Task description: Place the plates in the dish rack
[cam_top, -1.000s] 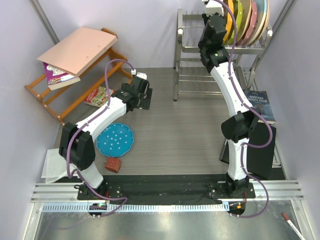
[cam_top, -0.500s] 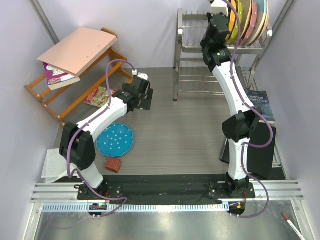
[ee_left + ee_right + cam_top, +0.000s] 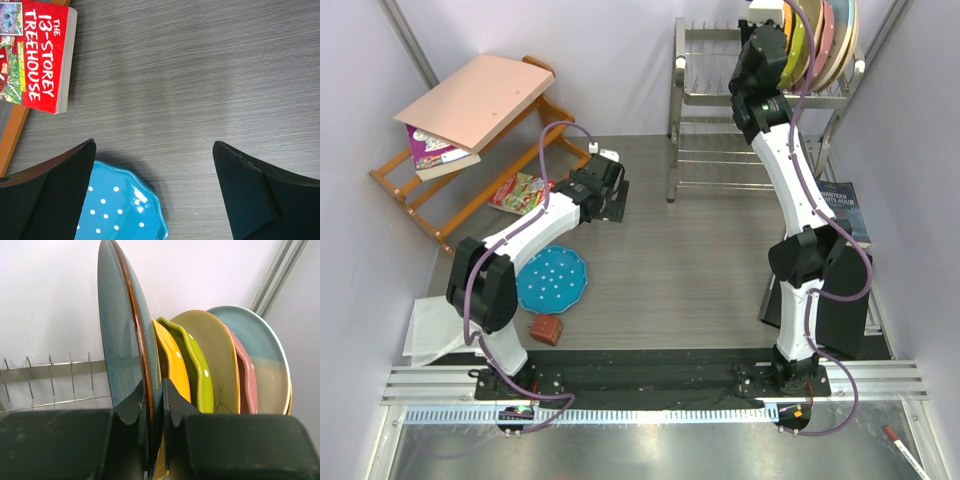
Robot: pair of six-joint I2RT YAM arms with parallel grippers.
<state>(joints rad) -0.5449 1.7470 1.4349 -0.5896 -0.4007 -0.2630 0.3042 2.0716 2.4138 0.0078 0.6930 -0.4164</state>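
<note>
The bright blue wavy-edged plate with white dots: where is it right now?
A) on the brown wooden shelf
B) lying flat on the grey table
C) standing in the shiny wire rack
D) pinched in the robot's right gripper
B: the blue scalloped plate with white dots lies flat on the grey table; the right gripper pinches a dark grey-blue round plate instead.

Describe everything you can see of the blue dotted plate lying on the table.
The blue plate is glossy turquoise and looks ceramic, with a wavy scalloped rim and scattered white dots. It lies flat, face up, on the grey wood-grain table. Nothing lies on it, and the open left tool hangs clear of it.
</note>
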